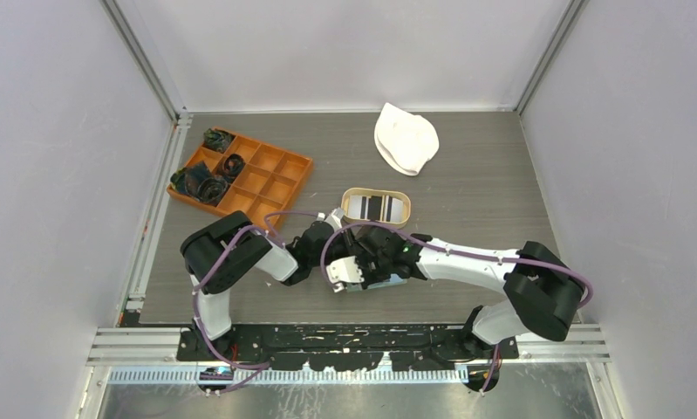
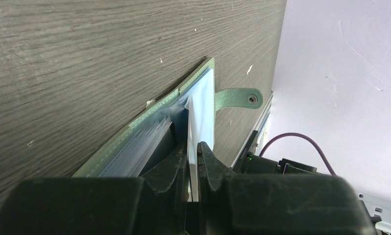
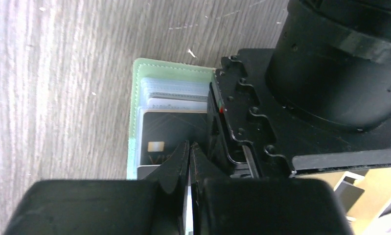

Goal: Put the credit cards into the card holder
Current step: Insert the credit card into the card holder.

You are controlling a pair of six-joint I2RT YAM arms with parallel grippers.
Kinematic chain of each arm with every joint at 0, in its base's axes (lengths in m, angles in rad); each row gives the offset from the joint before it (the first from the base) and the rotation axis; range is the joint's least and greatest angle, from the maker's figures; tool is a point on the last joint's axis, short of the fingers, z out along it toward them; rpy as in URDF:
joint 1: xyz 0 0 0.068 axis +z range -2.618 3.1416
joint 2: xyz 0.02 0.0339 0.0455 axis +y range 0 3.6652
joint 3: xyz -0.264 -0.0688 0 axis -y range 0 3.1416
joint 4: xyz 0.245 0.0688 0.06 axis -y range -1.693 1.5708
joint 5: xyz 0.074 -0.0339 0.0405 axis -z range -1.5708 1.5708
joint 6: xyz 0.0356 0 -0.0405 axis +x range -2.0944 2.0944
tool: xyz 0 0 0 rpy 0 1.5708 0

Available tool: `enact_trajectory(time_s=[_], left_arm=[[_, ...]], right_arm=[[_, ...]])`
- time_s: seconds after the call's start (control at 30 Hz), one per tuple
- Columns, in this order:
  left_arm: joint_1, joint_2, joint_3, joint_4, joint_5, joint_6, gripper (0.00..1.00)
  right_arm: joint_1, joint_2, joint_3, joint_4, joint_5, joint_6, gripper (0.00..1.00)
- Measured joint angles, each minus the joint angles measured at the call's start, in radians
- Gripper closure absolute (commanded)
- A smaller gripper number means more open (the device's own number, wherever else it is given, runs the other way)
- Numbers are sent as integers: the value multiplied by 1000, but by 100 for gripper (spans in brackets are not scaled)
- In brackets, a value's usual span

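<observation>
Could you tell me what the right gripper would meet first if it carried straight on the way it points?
Most likely the black card lying in the open card holder, directly ahead of the right gripper. Depth is unclear; its tips may already touch it.

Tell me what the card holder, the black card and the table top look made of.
The card holder: sage-green matte cover, likely faux leather or fabric, stitched along the edge; its inner pockets look like translucent glossy plastic film. The black card: stiff, smooth plastic, with a metallic chip. The table top: grey, printed-looking wood grain, probably laminate.
</observation>
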Motion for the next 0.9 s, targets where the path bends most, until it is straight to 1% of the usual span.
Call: enact_trajectory(time_s=[0.23,0.67,0.9], left_arm=[[4,1,0,2,6,0,84],[16,-3,0,7,12,1,79],[26,-36,0,-47,11,29,79]], right_arm=[[2,0,-11,5,54,-57,92],[-50,-1,-20,-24,55,-117,92],[-99,-1,-21,-58,92,-135,92]])
